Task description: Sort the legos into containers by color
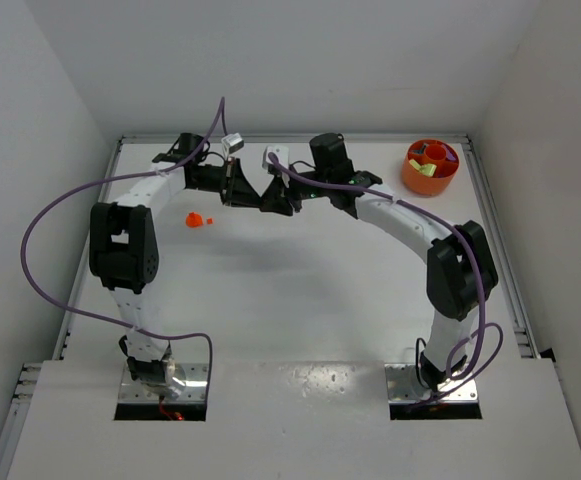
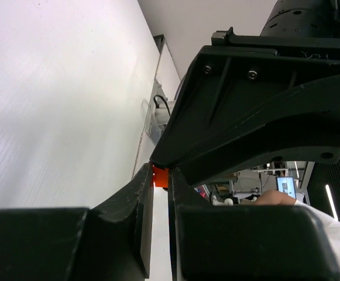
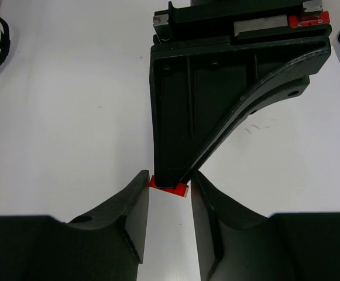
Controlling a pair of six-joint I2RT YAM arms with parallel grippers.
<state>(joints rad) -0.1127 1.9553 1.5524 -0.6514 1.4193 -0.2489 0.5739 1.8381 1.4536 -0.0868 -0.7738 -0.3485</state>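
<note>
My left gripper [image 1: 250,190] and right gripper [image 1: 273,196] meet tip to tip above the back middle of the table. The left gripper [image 2: 161,173] is shut on a small orange-red lego [image 2: 160,178] at its fingertips. In the right wrist view that lego [image 3: 179,189] sits between the tips of my right gripper [image 3: 170,182]. One right finger touches it and a sliver of gap shows at the other. Another orange-red lego [image 1: 198,220] lies on the table to the left. The orange container [image 1: 411,180], holding several sorted legos, stands at the back right.
White walls close in the table on the left, back and right. A purple cable [image 1: 45,215] loops off the left arm and another [image 1: 490,345] hangs off the right arm.
</note>
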